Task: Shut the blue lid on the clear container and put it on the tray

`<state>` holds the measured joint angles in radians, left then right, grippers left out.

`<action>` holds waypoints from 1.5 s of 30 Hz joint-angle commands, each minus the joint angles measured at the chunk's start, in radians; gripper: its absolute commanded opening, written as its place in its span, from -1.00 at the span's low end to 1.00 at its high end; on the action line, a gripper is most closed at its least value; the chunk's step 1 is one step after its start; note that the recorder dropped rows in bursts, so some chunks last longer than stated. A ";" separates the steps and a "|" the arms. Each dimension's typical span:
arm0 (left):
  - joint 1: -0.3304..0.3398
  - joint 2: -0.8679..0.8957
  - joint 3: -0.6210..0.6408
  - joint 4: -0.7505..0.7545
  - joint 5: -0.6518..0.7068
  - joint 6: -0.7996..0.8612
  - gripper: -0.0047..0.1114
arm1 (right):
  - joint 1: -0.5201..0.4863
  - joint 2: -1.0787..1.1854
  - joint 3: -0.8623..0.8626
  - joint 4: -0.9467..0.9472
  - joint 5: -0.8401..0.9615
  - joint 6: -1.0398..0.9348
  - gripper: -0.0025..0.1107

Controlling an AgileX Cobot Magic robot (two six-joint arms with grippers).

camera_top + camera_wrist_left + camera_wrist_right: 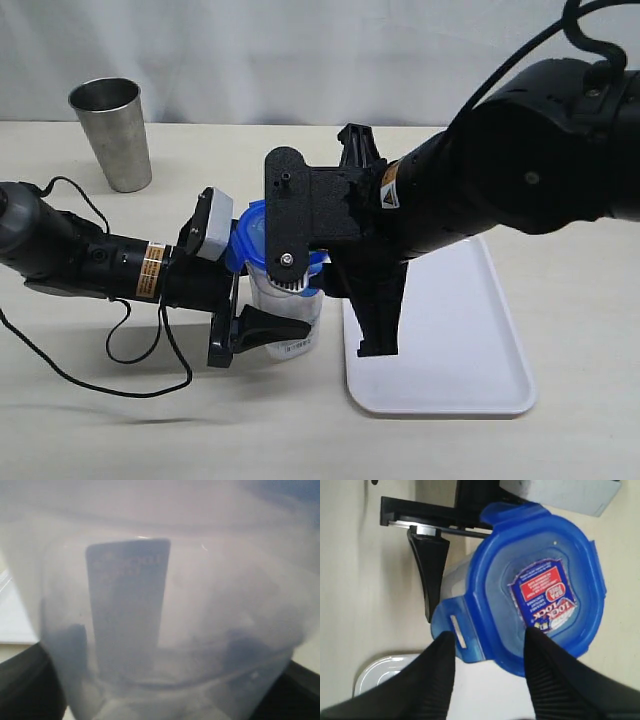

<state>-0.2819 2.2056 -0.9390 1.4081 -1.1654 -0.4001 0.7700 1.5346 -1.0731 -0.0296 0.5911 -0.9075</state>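
A: Where is the clear container (pixel 287 305) sitting?
B: It is standing upright near the table's (pixel 80 440) middle, off the tray (pixel 450 350), which is lying just beside it at 3 o'clock in the exterior view. Whether its base is touching the table I cannot tell.
A: And what is the left gripper (pixel 283 322) doing?
B: It is reaching in from 9 o'clock and clamping the container low down, near the label (pixel 292 347). 1 black finger (pixel 262 330) is pressing on the near wall. The left wrist view is showing a dark finger at each side of the cloudy plastic, so the hand is holding the container.
A: Is the blue lid (pixel 535 580) on?
B: It is sitting on the container's mouth, sticker (pixel 543 596) facing up. 1 flap (pixel 456 630) is sticking out sideways rather than lying folded down the wall.
A: The right gripper (pixel 489 637)?
B: It is coming in from 2 o'clock and hanging right above the lid. Its 2 fingers (pixel 437 680) are standing well apart, gripping nothing, with the lid's edge showing between their tips. Whether they are touching the lid I cannot tell.
A: Anything else?
B: A steel cup (pixel 112 130) is standing at 10 o'clock, well apart from the container.
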 commanded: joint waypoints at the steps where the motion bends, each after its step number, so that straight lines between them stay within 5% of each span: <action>1: -0.004 0.001 -0.006 -0.014 0.000 0.002 -0.92 | 0.000 0.025 0.009 0.017 -0.026 0.010 -0.22; 21: -0.004 0.001 -0.006 -0.014 -0.041 0.002 -0.92 | 0.022 0.161 0.070 -0.070 -0.078 -0.014 -0.33; 27: -0.004 0.001 -0.006 -0.012 -0.044 0.002 -0.92 | 0.056 0.173 0.102 -0.274 -0.119 0.175 -0.33; 32: -0.004 0.001 -0.006 -0.012 -0.046 0.002 -0.92 | 0.071 0.181 0.102 -0.291 -0.119 0.185 -0.50; 45: -0.004 0.001 -0.006 -0.010 -0.051 0.002 -0.92 | 0.082 0.218 0.102 -0.408 -0.114 0.337 -0.51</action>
<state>-0.2580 2.2131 -0.9408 1.3326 -1.1371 -0.4196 0.8506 1.6607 -1.0192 -0.5129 0.3396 -0.6199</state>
